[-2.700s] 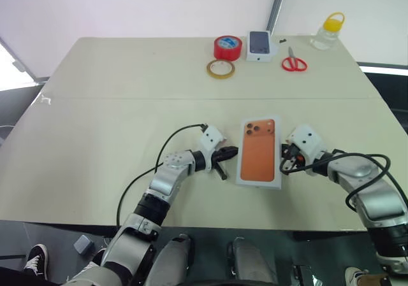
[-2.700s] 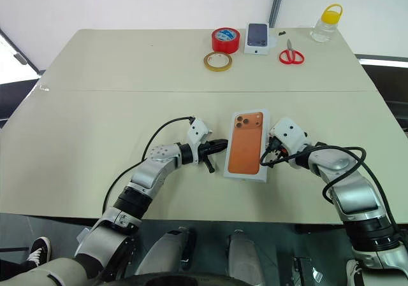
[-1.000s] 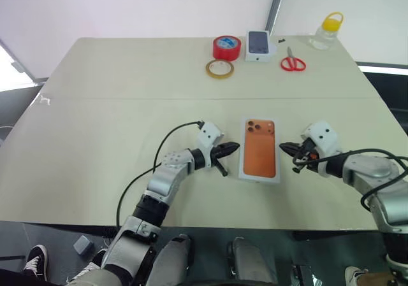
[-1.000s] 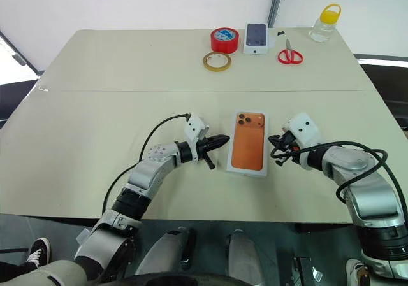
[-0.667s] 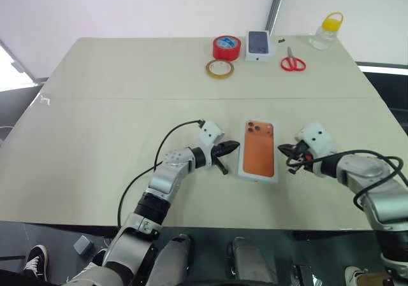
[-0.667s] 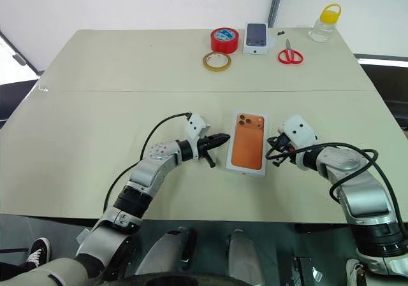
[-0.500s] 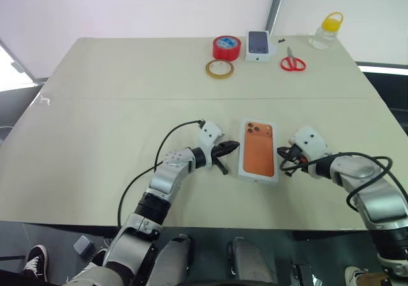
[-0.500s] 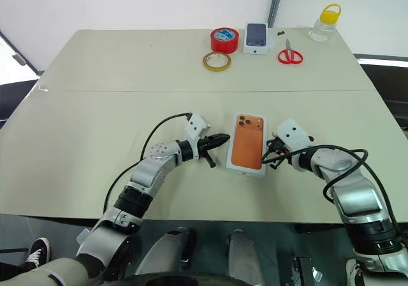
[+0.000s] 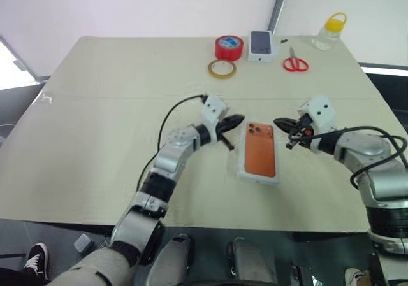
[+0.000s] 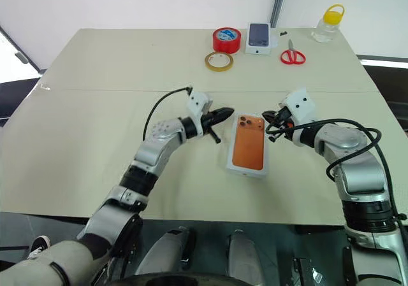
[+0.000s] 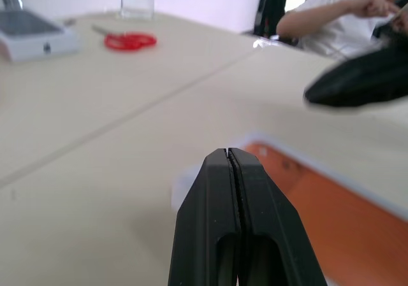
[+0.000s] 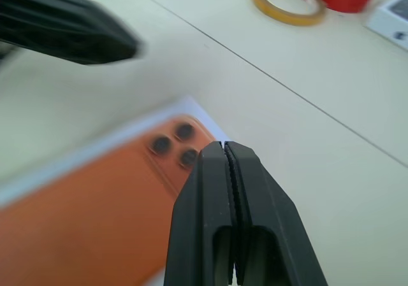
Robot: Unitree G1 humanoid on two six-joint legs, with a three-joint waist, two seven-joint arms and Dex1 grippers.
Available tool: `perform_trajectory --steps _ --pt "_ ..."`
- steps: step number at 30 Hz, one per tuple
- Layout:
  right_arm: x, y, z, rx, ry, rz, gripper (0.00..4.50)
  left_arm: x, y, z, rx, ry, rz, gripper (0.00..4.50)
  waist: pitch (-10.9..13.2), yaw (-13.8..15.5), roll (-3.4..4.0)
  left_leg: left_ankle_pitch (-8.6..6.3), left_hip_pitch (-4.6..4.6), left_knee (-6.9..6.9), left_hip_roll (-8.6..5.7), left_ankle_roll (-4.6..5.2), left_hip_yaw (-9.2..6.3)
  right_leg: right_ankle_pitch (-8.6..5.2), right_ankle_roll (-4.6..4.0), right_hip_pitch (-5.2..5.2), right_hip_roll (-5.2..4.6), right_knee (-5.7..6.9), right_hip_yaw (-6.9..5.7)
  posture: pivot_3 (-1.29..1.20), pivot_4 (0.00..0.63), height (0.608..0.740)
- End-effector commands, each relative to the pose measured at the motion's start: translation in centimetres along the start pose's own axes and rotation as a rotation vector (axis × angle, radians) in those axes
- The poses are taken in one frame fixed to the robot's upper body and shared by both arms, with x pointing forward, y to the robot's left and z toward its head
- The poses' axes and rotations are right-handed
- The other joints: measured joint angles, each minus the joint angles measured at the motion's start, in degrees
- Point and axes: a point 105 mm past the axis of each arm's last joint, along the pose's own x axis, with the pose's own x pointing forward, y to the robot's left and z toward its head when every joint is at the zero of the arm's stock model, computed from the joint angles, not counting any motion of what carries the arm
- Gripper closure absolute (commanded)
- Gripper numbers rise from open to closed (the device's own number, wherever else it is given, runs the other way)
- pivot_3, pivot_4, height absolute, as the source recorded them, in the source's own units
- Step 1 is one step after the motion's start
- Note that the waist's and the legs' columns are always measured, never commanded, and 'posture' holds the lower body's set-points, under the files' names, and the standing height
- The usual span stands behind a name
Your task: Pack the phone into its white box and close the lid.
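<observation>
Right now, on my left side, I am seeing the left tool (image 9: 237,118) hovering above the desk (image 9: 95,107) with its two black fingers pressed tight together and nothing between them, its tip sitting just beside the upper left corner of the white box (image 9: 241,165). In the left wrist view the seam between those fingers (image 11: 220,190) is showing as a thin closed line.

Moving to the middle, the white box is lying closed, the back of a phone printed on its lid, near the front centre of the desk. The picture shows an orange phone with rounded corners, and its three dark lenses (image 12: 174,146) are clustered at the far left corner. A narrow white rim is framing it on all sides.

Further right, the right tool (image 9: 280,121) is hanging just off the box's upper right corner, also pinched closed and empty, pointing back toward the left one.

Along the far edge, I am reading from left to right a yellow tape ring (image 9: 221,68), a red tape roll (image 9: 229,46), a small white box printed with a dark phone (image 9: 260,45), red scissors (image 9: 294,62) and a clear jar with a yellow lid (image 9: 331,31).
</observation>
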Motion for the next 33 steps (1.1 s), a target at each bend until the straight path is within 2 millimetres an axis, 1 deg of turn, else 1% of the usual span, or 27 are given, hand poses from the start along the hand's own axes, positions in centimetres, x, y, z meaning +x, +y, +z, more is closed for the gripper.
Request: perform_trajectory --steps 1,4,7,10,12,14,17,21,22,25,26,27,28,30,31,32,33 --pt "0.3 1.8 -0.2 -0.008 0.011 0.056 4.44 0.8 -0.8 -1.6 0.050 0.050 -0.025 4.46 0.0 -0.1 -0.01 0.00 0.00 0.00 0.00 0.00 0.01 0.00 0.00 -0.01 0.00 0.00 0.01 0.00 0.150 0.740" --pt "0.1 3.5 -2.4 -0.034 0.099 0.104 4.44 0.7 -1.7 -4.0 0.050 0.138 -0.061 4.46 0.0 -0.1 -0.01 -0.01 -0.02 0.00 0.02 0.03 0.00 0.00 0.00 -0.06 0.04 0.06 0.01 0.00 0.150 0.740" --pt "-0.4 4.5 -4.3 -0.023 0.168 0.123 4.44 -0.2 -2.4 -6.4 0.087 0.219 -0.106 4.46 0.0 -0.2 0.06 -0.13 -0.01 0.02 0.04 0.23 -0.02 0.00 0.00 -0.08 0.06 0.11 0.03 0.00 0.150 0.740" --pt "-0.7 5.4 -5.3 -0.045 0.209 0.148 4.44 -0.9 -2.7 -7.7 0.075 0.255 -0.117 4.46 -0.2 -0.2 -0.06 -0.15 0.14 0.00 0.04 0.26 -0.01 0.00 0.00 0.10 0.08 0.09 0.03 0.00 0.150 0.740" --pt "-0.7 5.6 -5.5 -0.047 0.213 0.149 4.44 -1.5 -3.1 -8.2 0.063 0.260 -0.141 4.46 -0.4 -0.2 -0.19 -0.16 0.16 -0.01 0.06 0.27 -0.03 0.00 0.00 0.13 0.09 0.06 0.02 0.00 0.150 0.740" --pt "-0.7 5.2 -5.2 -0.033 0.195 0.129 4.44 -1.9 -3.4 -8.1 0.025 0.249 -0.157 4.46 -0.5 -0.2 -0.25 -0.16 0.18 -0.01 0.06 0.27 -0.03 0.00 0.00 0.15 0.09 0.05 0.03 0.00 0.150 0.740" --pt "-1.1 5.3 -4.3 -0.040 0.172 0.130 4.44 -1.9 -3.5 -7.3 0.036 0.223 -0.176 4.46 -0.5 -0.1 -0.28 -0.16 0.18 0.00 0.07 0.27 -0.05 0.00 -0.01 0.17 0.09 0.05 0.04 0.00 0.150 0.740" --pt "-2.0 5.8 -2.7 -0.018 0.113 0.177 4.44 -1.7 -3.2 -5.6 0.021 0.177 -0.176 4.46 -0.5 -0.1 -0.31 -0.17 0.12 0.00 0.06 0.29 -0.06 0.00 0.00 0.12 0.07 0.03 0.05 0.00 0.150 0.740" --pt "-2.0 5.7 -2.3 -0.015 0.099 0.173 4.44 -1.7 -3.1 -5.2 0.012 0.172 -0.174 4.46 -0.5 -0.2 -0.31 -0.17 0.11 0.00 0.06 0.29 -0.06 0.00 0.00 0.10 0.08 0.04 0.05 0.00 0.150 0.740" --pt "-1.4 4.5 -0.9 0.037 0.034 0.155 4.44 -2.3 -1.9 -3.0 -0.014 0.097 -0.137 4.46 -0.4 -0.5 -0.29 -0.17 0.11 -0.01 0.06 0.29 -0.06 0.00 -0.01 0.06 0.08 0.07 0.05 0.00 0.150 0.740" --pt "-1.2 4.3 -0.6 0.028 0.022 0.154 3.90 -2.7 -1.6 -2.3 0.000 0.075 -0.129 3.92 -0.4 -0.6 -0.30 -0.17 0.10 -0.01 0.06 0.29 -0.05 0.00 -0.01 0.03 0.09 0.08 0.05 0.00 0.150 0.740" --pt "-1.0 4.1 -0.4 0.008 0.014 0.149 3.57 -3.0 -1.3 -1.8 0.014 0.065 -0.120 3.60 -0.4 -0.7 -0.30 -0.17 0.10 -0.01 0.08 0.29 -0.05 0.00 -0.01 0.02 0.10 0.09 0.05 0.00 0.150 0.740" --pt "-0.7 3.9 0.0 0.001 -0.005 0.142 3.10 -3.6 -0.7 -1.3 0.029 0.060 -0.101 3.10 -0.4 -0.7 -0.30 -0.17 0.09 -0.02 0.08 0.28 -0.06 0.01 -0.02 0.00 0.10 0.09 0.05 0.00 0.150 0.740" --pt "-0.4 3.6 0.5 0.006 -0.026 0.143 2.01 -4.7 0.1 -0.5 0.039 0.052 -0.077 2.06 -0.4 -0.7 -0.29 -0.16 0.08 -0.05 0.11 0.27 -0.07 0.00 -0.02 -0.03 0.11 0.09 0.08 0.00 0.150 0.740" --pt "-0.4 3.4 0.8 -0.004 -0.038 0.143 1.61 -5.4 0.6 -0.1 0.053 0.052 -0.065 1.66 -0.4 -0.6 -0.29 -0.16 0.07 -0.06 0.11 0.26 -0.07 0.00 -0.02 -0.03 0.11 0.09 0.10 0.00 0.150 0.740" --pt "-0.3 3.2 0.9 -0.009 -0.046 0.141 0.96 -6.2 1.1 0.2 0.064 0.053 -0.053 1.02 -0.4 -0.6 -0.28 -0.15 0.07 -0.05 0.10 0.26 -0.07 0.00 -0.02 -0.03 0.11 0.09 0.10 0.00 0.150 0.740" --pt "-0.2 3.0 1.1 -0.007 -0.055 0.144 0.45 -7.2 1.5 0.7 0.071 0.049 -0.043 0.56 -0.4 -0.6 -0.28 -0.15 0.07 -0.04 0.09 0.25 -0.06 0.01 -0.02 -0.04 0.10 0.09 0.12 0.00 0.150 0.740"
